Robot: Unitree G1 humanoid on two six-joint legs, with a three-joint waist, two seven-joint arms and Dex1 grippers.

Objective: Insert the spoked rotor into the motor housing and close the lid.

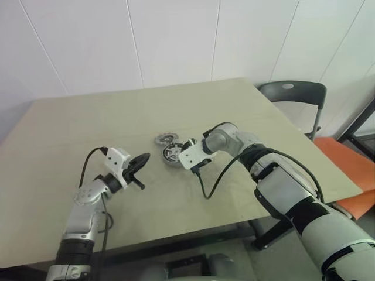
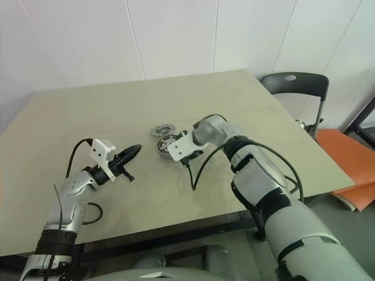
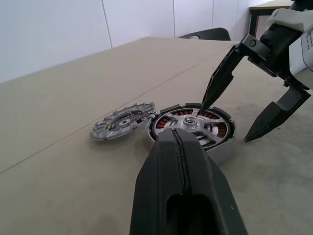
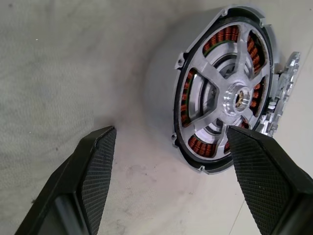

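The silvery motor housing (image 3: 221, 153) stands mid-table. The spoked rotor (image 3: 188, 123) lies flat inside it, and copper windings show through its gaps. The lid (image 3: 122, 125), a flat toothed grey disc, is hinged to the housing's rim and swung open. My right gripper (image 3: 225, 122) is open and tilted down over the housing. One fingertip (image 3: 204, 104) is down on the rotor's face near the hub, while the other hangs outside the housing wall. My left gripper (image 1: 143, 159) is shut and empty. It is held level a short way to the left of the housing, pointing at it.
The beige table (image 1: 88, 129) is bare around the parts. A black cable (image 1: 214, 181) from my right wrist trails onto the tabletop. A black chair (image 1: 293, 96) and an orange seat (image 1: 345, 161) stand beyond the table's right edge. A white wall is behind.
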